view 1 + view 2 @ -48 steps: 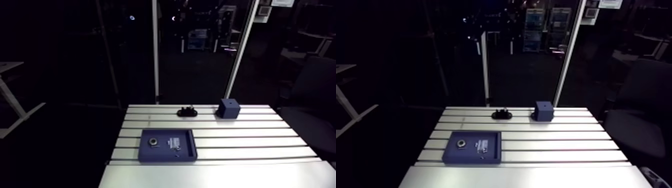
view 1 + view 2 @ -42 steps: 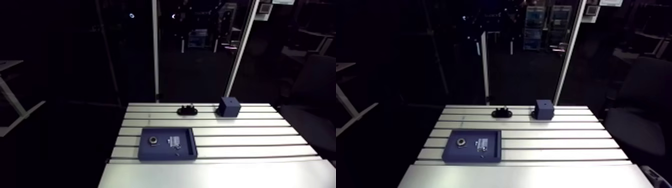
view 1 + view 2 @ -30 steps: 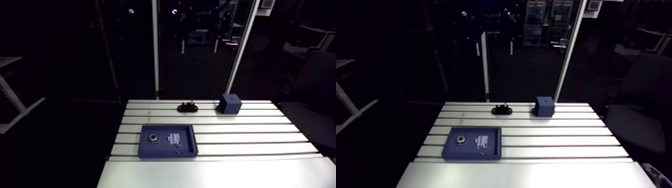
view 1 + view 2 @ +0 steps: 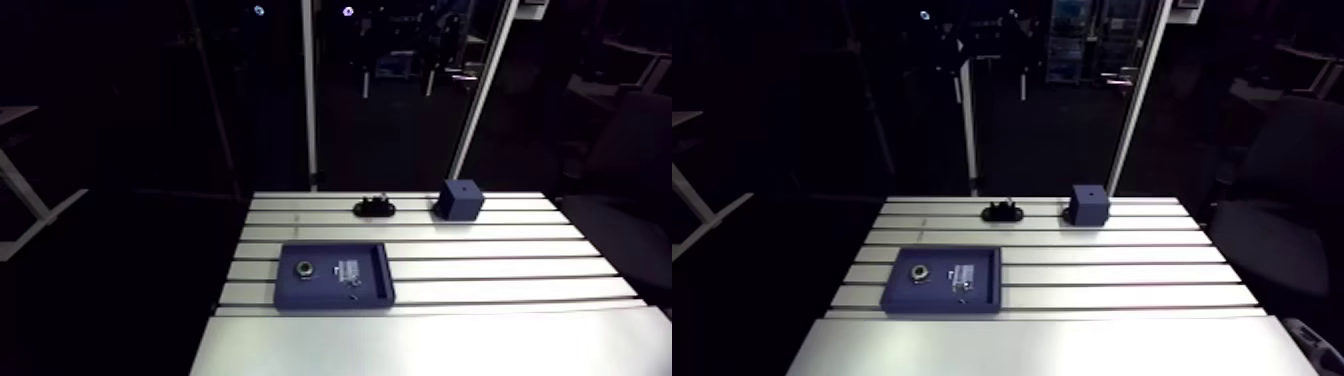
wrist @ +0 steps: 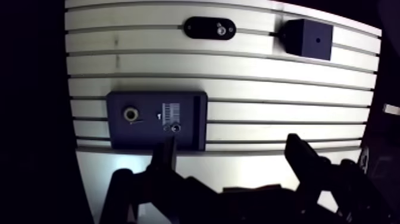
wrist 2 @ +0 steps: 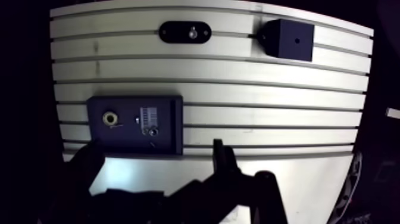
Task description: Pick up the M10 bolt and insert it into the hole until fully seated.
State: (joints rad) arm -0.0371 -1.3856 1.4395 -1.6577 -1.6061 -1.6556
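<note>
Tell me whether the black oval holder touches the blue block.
Apart. The wrist view shows bare table slats between the black oval holder and the blue block.

No legible text, numbers or brand marks, one white label [image 5: 170, 111] with barcode-like bars on the dark blue tray [image 5: 122, 138], its characters too small to read

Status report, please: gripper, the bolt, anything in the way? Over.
Gripper open, empty, short of blue tray. Nothing picked yet; small metal parts lie in tray. Blue block with hole at far edge. Nothing between gripper and tray.
</note>
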